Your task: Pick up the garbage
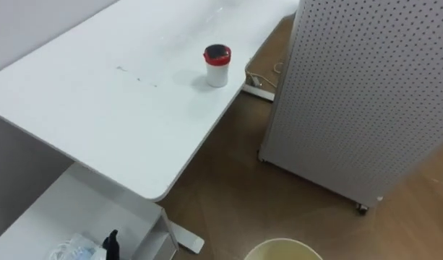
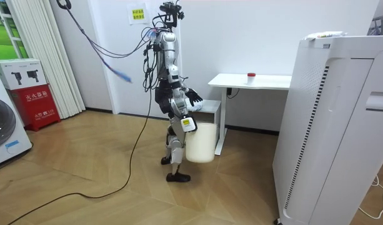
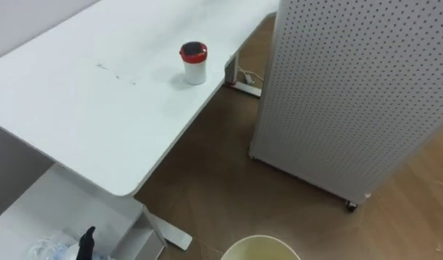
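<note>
Your target is the crumpled clear plastic bag with blue and white contents. It lies on the low white cabinet by the white desk (image 1: 98, 108). It looks light, soft and loose, so gather the middle of it rather than pinching an edge. The round cream bin (image 1: 282, 241) sits low before you. The left hand (image 2: 193, 97) is above the low white cabinet (image 2: 210, 107) and the right hand (image 2: 185, 123) is at the bin. The left hand's fingers are wide open and the right hand's are nearly closed, most likely on the bin.
</note>
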Available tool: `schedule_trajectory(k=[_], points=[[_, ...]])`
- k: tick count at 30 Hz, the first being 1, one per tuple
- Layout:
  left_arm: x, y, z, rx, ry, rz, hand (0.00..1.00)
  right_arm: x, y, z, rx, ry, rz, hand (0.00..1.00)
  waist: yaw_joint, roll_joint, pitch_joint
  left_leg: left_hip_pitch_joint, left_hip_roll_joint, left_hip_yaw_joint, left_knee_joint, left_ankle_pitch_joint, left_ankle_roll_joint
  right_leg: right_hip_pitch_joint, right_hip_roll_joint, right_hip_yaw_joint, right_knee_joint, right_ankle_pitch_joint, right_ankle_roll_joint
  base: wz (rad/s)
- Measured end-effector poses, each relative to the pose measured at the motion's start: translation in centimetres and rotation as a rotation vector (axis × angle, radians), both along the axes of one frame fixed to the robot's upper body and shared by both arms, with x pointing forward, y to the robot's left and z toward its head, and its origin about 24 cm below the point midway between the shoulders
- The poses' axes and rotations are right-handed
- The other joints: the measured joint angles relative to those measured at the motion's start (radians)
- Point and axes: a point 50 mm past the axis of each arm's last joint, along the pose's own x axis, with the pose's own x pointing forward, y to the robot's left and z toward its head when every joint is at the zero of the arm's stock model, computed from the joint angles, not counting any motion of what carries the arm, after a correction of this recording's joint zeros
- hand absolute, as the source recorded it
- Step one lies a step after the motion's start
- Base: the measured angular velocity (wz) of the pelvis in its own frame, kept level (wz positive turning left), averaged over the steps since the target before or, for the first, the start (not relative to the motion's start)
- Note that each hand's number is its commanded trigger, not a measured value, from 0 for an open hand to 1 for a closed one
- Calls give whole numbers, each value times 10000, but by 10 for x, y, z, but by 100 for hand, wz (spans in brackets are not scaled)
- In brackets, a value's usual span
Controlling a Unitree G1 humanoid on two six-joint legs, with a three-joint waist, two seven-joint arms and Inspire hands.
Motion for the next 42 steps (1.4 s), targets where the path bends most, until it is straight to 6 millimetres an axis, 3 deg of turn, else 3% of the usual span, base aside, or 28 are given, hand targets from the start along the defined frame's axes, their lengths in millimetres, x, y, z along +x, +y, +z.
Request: schedule_trajectory(k=[10, 17, 22, 35, 42], points=[[18, -11, 12, 620, -792, -512, 0, 31, 11, 10, 50, -862, 764, 100, -407, 153, 259, -1400, 27, -58, 487, 3, 11, -1265, -20, -91, 274, 47, -86, 1], [24, -13, 16, 1065, -1014, -706, 0, 43, 18, 15, 91, -1347, 978, 100, -405, 153, 281, -2208, 86, 99, 774, 7, 14, -2146, -19, -31, 521, 82, -136, -5], [34, -12, 25, 1407, -1611, -484, 0, 51, 23, 18, 1, -1549, 1128, 100, -399, 119, 349, -2455, 115, 138, 944, 6, 13, -2464, -45, 29, 801, 58, -173, -2], [37, -26, 34, 3158, -2959, -1373, 0, 55, 36, 18, -180, -1519, 1915, 100, -628, 95, 355, -2838, -34, -172, 1059, 99, 41, -2596, -289, -400, 939, -54, -242, 10], [23, -37, 29, 3544, -3363, -1882, 0, 52, 38, 17, -254, -1410, 2238, 100, -413, 14, 305, -2828, -121, -239, 1067, 120, 65, -2578, -413, -598, 956, -88, -213, 3]])
